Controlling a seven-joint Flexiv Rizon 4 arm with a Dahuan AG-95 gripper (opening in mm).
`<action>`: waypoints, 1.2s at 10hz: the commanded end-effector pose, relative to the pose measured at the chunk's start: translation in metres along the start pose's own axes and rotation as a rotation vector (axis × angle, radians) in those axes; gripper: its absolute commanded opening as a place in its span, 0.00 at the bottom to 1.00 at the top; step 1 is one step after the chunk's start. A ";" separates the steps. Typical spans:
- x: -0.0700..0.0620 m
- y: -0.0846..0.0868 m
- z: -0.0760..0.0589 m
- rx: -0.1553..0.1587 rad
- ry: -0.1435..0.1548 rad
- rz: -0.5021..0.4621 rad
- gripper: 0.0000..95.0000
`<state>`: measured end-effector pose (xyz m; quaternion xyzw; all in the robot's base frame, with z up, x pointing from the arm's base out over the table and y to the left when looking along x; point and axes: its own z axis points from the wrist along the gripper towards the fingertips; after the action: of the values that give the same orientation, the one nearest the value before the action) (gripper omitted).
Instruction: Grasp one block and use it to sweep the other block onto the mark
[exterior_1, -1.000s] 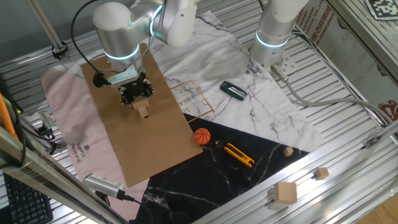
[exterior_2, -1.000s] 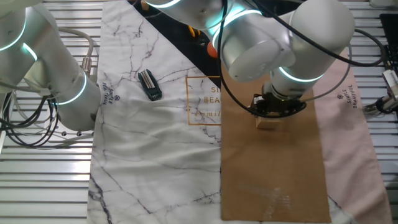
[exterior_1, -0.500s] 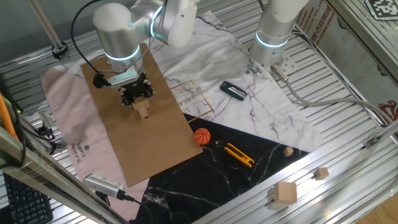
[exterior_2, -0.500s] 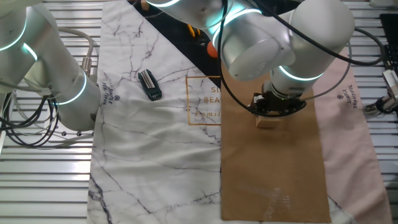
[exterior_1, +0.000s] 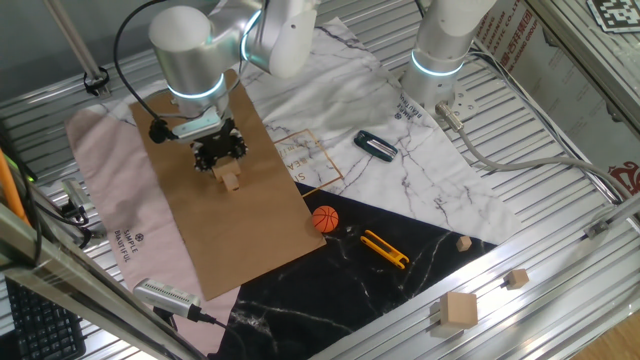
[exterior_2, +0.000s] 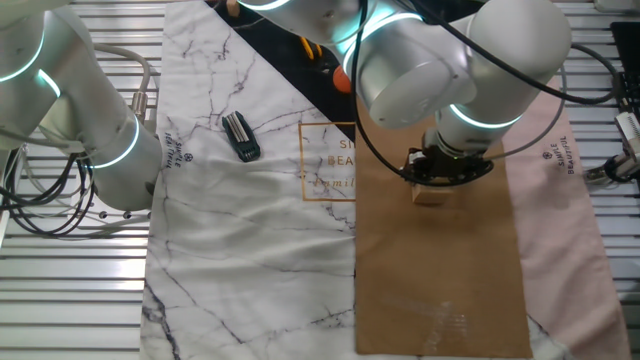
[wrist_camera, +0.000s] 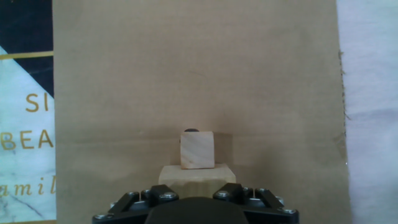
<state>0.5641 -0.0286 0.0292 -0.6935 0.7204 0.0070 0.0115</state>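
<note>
Tool (wrist_camera: 198, 194) pinching larger tan wooden block (wrist_camera: 197, 173), w/ tiny tan wooden cube (wrist_camera: 198, 150) touching its front, on brown paper sheet (wrist_camera: 186, 74). Black round dot (wrist_camera: 191, 130) peeks just behind cube. Risk: off-centre push could spin cube sideways or overshoot dot.

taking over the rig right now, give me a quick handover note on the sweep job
Gripper: low over the brown paper sheet, shut on the larger block.
Small cube: on the paper right in front of the larger block, apparently touching it.
Mark: black dot just peeking out from behind the cube's far edge in the hand view.
Done: the grasp, and the sweep is nearly there.
Left: probably a slight push forward so the cube sits squarely on the mark, then release.
</note>
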 end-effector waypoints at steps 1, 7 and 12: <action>0.000 0.000 0.000 0.001 0.000 0.002 0.00; -0.003 -0.001 0.000 0.001 -0.004 0.002 0.00; -0.004 -0.002 -0.001 0.001 -0.007 -0.001 0.00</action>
<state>0.5661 -0.0245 0.0299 -0.6939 0.7199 0.0095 0.0141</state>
